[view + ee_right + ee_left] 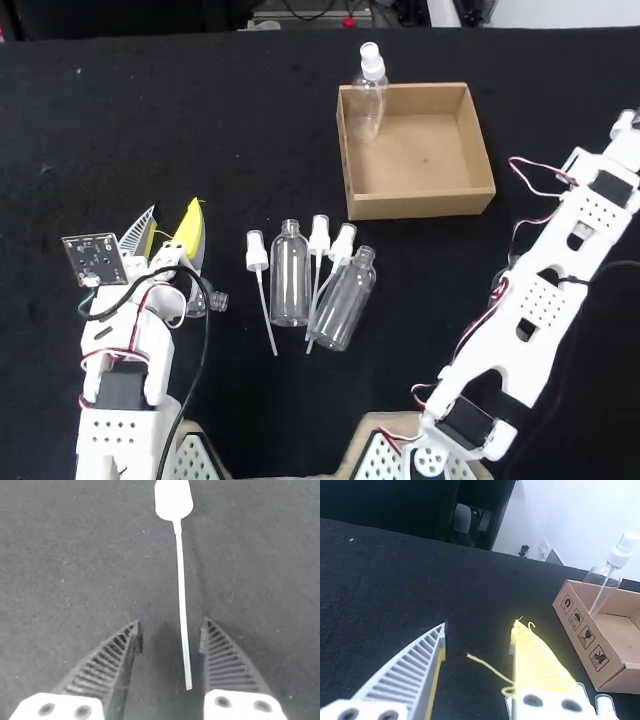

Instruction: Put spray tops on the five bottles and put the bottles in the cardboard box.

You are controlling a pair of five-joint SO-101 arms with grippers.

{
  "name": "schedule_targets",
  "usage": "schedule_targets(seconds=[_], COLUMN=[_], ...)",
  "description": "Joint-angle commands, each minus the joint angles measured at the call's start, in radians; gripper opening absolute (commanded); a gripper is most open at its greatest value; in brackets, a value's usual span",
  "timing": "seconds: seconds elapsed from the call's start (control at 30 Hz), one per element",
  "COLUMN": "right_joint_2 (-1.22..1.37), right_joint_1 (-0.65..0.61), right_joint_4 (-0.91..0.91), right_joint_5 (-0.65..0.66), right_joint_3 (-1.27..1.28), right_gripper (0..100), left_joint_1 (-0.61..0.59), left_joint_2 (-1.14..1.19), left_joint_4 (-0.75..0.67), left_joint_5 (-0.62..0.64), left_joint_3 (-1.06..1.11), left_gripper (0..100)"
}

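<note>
One clear bottle (368, 95) (606, 575), already wearing a white spray top, stands upright in a far corner of the cardboard box (420, 203) (582, 632); nothing else is in the box. Two uncapped bottles (290, 272) (346, 298) lie side by side on the black counter (150, 120) in front of the box. Three loose spray tops with long thin tubes lie among them: one (257, 252) beside the first, two (319, 236) (343, 241) between the pair. Another uncapped bottle (208, 298) lies partly under the left arm. The left fingers (190, 225) (540, 665) are spread and hold nothing. The right fingers (225, 655) are spread too, with another spray top (173, 500) lying on the counter, its tube between them, unpinched.
</note>
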Motion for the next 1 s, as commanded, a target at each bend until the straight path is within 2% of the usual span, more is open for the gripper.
schedule_targets(seconds=[0.0,0.67,0.97], right_joint_2=[-0.022,0.005,-0.03], right_joint_1=[0.003,0.046,0.031], right_joint_4=[-0.046,-0.041,0.017], right_joint_5=[-0.003,-0.003,-0.003], right_joint_3=[-0.036,-0.018,-0.047], right_gripper=[8.7,8.8,9.2], left_joint_1=[0.013,0.012,0.012], left_joint_2=[-0.012,-0.014,-0.014], left_joint_4=[-0.011,-0.011,-0.011], left_joint_5=[-0.011,-0.011,-0.011], left_joint_3=[0.022,0.022,0.022], left_gripper=[20,20,20])
